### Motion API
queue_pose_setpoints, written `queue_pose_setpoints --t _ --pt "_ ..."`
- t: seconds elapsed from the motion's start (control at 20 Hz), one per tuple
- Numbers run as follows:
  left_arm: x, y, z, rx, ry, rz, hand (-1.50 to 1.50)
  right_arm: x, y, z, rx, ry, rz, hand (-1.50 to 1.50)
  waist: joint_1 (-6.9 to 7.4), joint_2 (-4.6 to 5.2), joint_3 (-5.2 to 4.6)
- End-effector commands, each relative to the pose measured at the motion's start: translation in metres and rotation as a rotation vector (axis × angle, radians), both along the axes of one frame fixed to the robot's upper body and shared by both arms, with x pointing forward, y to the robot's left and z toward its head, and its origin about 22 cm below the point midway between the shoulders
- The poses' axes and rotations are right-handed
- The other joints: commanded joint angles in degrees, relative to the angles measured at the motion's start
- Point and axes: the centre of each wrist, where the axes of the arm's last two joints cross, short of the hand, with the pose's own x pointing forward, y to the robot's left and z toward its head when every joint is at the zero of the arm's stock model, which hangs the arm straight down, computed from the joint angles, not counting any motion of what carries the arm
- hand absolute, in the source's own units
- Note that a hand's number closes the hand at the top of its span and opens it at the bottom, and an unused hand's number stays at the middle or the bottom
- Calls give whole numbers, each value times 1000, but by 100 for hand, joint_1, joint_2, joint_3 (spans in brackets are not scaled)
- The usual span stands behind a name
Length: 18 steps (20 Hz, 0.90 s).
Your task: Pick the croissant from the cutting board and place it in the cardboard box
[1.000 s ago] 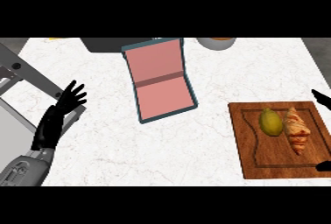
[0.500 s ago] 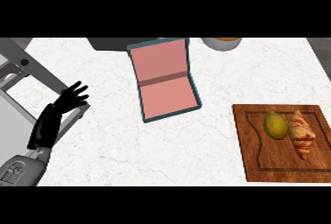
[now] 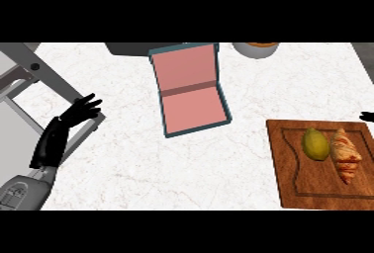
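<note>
Fingers of the black left hand spread apart at the white marble bench's left edge; the right hand barely shows, fingers untellable. The golden-brown croissant lies beside a green fruit on the wooden cutting board. The open pink-lined cardboard box holds nothing.

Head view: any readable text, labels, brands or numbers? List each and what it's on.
None readable.
Cardboard box: plain pink inside, teal rim, no print.
Cutting board: bare wood grain, no mark.
Croissant and the green fruit beside it: no stickers.
Bowl at the top edge: cut off, nothing legible.
Left hand, right hand: no markings visible.
</note>
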Motion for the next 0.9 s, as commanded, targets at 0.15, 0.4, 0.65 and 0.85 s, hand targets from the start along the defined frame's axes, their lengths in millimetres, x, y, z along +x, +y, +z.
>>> queue_pose_setpoints --t 0.15,0.4,0.65,0.85 --pt "-6 52 1 78 52 204 0 31 31 -15 -121 147 12 -150 -59 6 -22" --pt "1 53 8 54 54 231 0 42 49 -38 -224 140 37 -150 -188 -6 -20" --pt "-3 56 20 53 63 237 0 51 49 -42 -182 153 53 -150 -228 -20 -17" --pt "-11 69 8 34 68 242 0 59 52 -38 -210 161 48 -150 -247 -17 -24"
